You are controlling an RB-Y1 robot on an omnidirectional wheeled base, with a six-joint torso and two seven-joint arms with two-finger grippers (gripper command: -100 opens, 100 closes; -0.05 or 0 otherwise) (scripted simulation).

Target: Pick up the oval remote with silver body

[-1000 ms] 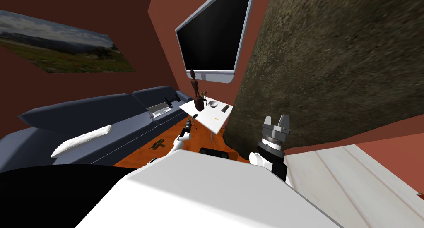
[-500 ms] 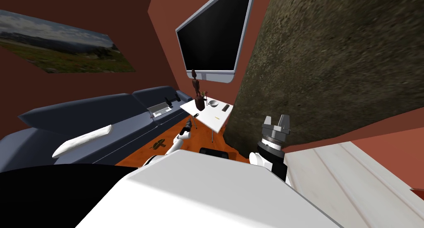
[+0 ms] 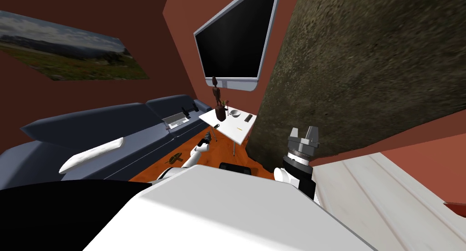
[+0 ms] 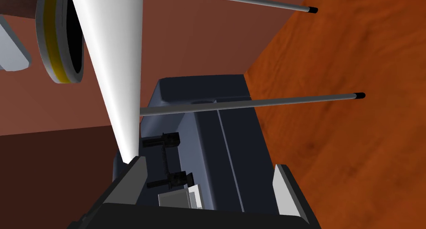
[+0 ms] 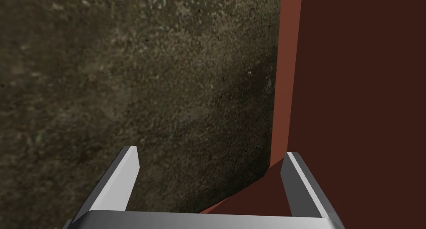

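Oval remote [image 3: 216,126] lies just beyond the open left claw [image 3: 207,135]

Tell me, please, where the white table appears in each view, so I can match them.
Head view: the white table stands mid-picture under the wall screen, beyond the left gripper.
Left wrist view: it is the white wedge with thin grey legs, past that gripper.
Right wrist view: the right gripper faces a rough dark wall instead.
Shared landmark: the dark blue sofa beside it, in head and left wrist views.
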